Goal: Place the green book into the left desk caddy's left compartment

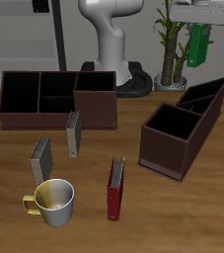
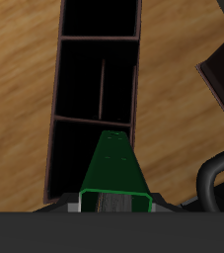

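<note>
My gripper (image 1: 199,30) is shut on the bright green book (image 1: 199,45) and holds it upright, high above the table's back, behind the right desk caddy (image 1: 181,126). That dark brown caddy sits diagonally, its tall square bin (image 1: 169,138) nearer the table's front edge and its low narrow slots (image 1: 206,98) farther back. In the wrist view the green book (image 2: 113,168) sticks out from my gripper (image 2: 109,204) over the caddy (image 2: 99,119), whose two narrow slots (image 2: 81,89) lie side by side below.
A second alike caddy (image 1: 54,99) stands broadside at the back. Two grey books (image 1: 73,133) (image 1: 40,156) stand mid-table. A red book (image 1: 115,188) and a yellow-handled mug (image 1: 52,201) are near the front edge. A plant (image 1: 168,44) stands at the back.
</note>
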Robot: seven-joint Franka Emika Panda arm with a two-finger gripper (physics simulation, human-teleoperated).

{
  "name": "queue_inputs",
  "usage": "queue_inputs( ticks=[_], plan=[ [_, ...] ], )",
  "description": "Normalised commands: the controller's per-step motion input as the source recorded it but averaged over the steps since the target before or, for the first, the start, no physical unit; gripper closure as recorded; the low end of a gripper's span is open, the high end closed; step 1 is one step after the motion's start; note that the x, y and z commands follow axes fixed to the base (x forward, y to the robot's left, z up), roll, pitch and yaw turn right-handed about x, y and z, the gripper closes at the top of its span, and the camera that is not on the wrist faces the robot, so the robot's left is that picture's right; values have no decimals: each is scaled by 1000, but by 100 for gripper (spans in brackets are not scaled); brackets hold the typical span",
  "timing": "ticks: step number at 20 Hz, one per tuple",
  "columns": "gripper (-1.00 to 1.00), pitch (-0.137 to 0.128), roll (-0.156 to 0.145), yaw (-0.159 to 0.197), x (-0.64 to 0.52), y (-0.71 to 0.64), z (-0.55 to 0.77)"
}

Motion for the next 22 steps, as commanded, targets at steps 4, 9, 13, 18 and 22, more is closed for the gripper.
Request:
queue_inputs(
  ticks=[4,9,13,18,22],
  plan=[
    [100,30,46,-10,-1,193,-109],
    [100,17,32,0,39,136,-93],
    [100,5,19,6,77,10,-95],
    [100,31,7,2,135,61,-160],
    [100,18,17,20,91,90,-163]
  ],
)
